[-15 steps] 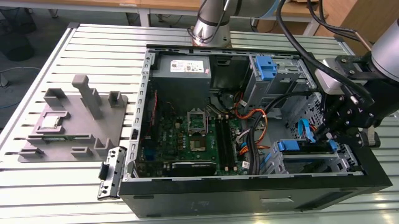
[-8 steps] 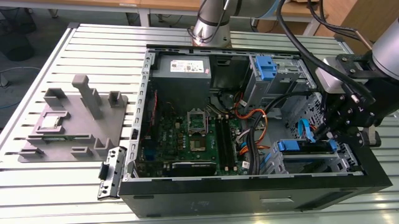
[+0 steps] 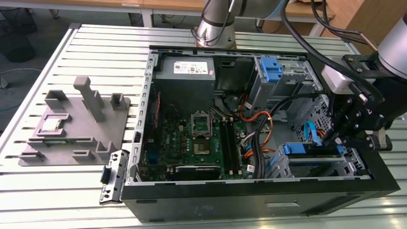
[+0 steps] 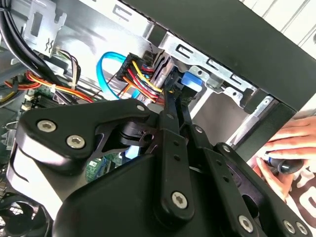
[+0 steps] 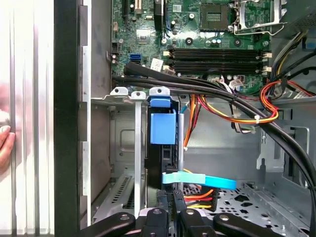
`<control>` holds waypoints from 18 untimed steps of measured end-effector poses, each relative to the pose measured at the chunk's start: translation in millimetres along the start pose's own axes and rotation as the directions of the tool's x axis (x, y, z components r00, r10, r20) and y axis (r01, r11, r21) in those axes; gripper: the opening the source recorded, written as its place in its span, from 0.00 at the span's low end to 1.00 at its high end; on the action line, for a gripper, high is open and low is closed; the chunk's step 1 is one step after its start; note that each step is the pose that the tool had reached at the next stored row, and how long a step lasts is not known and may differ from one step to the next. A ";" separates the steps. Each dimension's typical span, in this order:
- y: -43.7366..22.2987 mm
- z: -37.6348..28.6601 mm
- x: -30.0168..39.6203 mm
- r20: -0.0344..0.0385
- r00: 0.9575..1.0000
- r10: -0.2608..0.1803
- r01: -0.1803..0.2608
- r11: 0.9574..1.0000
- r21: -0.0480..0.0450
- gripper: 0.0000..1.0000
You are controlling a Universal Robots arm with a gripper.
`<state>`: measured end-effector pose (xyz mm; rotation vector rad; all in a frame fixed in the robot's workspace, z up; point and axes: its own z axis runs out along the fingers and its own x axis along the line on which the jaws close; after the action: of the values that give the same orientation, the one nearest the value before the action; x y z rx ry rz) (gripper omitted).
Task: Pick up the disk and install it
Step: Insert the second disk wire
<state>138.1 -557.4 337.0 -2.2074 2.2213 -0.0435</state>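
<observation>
- Exterior view: I take the open computer case [image 3: 190,210] as my landmark. It lies on its side on the slatted metal table [image 3: 95,47], with the green motherboard [image 3: 190,143] on its floor and the grey power-supply box [image 3: 186,69] at its far end. The gripper [image 3: 346,138] hangs over the case's corner on the exterior view's right, just above the drive cage [image 3: 318,164]. The disk [image 3: 311,151] sits in that cage, its blue rail end facing the motherboard. A grey parts fixture [image 3: 76,124] lies on the table outside the case, toward the exterior view's left.
- Second wrist view: the gripper [image 4: 170,106] has its fingers [image 4: 170,133] drawn close together, tips down at the cabled end of the disk [image 4: 190,84] beside the case's black wall. I cannot tell whether they actually grip anything. A person's hand [image 4: 284,153] rests outside that wall.
- First wrist view: the disk [image 5: 162,128] stands edge-on inside the cage, near the case wall, with a light blue cable [image 5: 197,180] crossing just over the fingers [image 5: 165,207]. A fingertip [image 5: 5,143] shows beyond the wall.
</observation>
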 end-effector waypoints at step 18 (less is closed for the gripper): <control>3.4 2.2 -1.5 -0.020 1.000 -0.001 0.001 1.000 0.000 0.16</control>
<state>134.7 -555.9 334.7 -2.2176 2.2306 -0.0663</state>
